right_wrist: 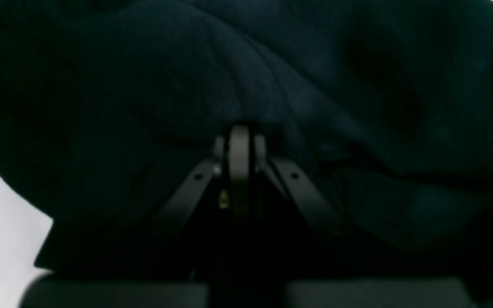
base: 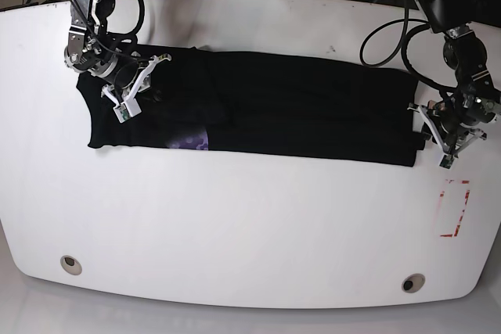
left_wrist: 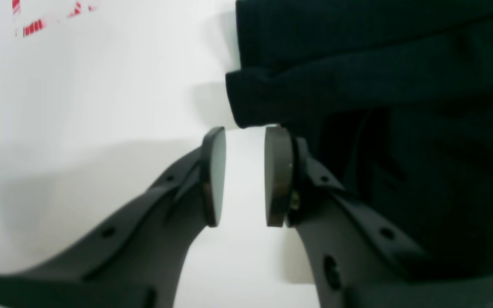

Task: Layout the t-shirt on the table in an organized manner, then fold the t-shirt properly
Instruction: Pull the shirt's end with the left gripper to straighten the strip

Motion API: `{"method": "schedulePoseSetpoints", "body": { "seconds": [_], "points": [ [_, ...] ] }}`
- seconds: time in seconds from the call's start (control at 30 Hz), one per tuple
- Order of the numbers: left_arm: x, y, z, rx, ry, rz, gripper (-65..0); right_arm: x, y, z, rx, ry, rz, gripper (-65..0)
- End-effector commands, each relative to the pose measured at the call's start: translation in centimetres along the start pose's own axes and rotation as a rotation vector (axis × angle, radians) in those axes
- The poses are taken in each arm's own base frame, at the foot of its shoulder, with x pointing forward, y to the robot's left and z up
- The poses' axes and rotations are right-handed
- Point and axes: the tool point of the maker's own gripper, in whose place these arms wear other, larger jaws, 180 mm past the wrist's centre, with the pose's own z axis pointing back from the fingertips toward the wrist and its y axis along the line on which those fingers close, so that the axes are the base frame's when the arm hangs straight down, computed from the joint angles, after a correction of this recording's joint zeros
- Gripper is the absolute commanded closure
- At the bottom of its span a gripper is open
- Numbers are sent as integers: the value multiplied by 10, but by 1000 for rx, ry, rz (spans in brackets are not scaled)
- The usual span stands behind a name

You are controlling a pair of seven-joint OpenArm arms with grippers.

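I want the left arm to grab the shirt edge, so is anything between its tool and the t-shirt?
Nothing visible. The left tool is open over bare table, with the t-shirt hem directly ahead of its tips.

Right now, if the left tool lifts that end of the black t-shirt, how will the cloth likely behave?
Probably floppy: the t-shirt lies in soft ridges and layered folds on the table, so a lifted end would likely droop. It looks light and may drag rather than rise whole. The left tool, open beside the hem, must pinch it.
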Motion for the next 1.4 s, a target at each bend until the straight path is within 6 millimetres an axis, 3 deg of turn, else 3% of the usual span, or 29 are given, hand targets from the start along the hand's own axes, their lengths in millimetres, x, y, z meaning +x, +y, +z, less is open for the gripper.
{"method": "schedulePoseSetpoints", "body": {
  "seconds": [0.0, 0.17, 0.23, 0.4, 0.73, 0.87, 1.03, 1.1, 1.37],
  "points": [
    [25, 13, 7, 28, -61, -7, -204, -27, -8, 3, -37, 134, 32, -3],
    [29, 16, -3, 6, -54, 28, -388, -27, -8, 3, -37, 134, 32, -3],
    [31, 17, -9, -7, -50, 47, -429, -27, -8, 3, -37, 134, 32, -3],
    [37, 18, -22, -40, -40, 91, -426, -27, -8, 3, -37, 134, 32, -3],
    [32, 10, -44, -107, -27, 155, -418, -27, -4, 0, -30, 131, 24, -3],
    [31, 9, -45, -110, -24, 158, -344, -27, -1, -1, -25, 127, 18, -3],
    [28, 8, -47, -114, -17, 161, -125, -27, 0, -2, -23, 125, 16, -3],
    [27, 8, -47, -115, -16, 161, -76, -27, 1, -2, -22, 125, 15, -3],
    [31, 13, -42, -98, -28, 153, -57, -27, 2, -3, -20, 125, 13, -3]
  ]
}}
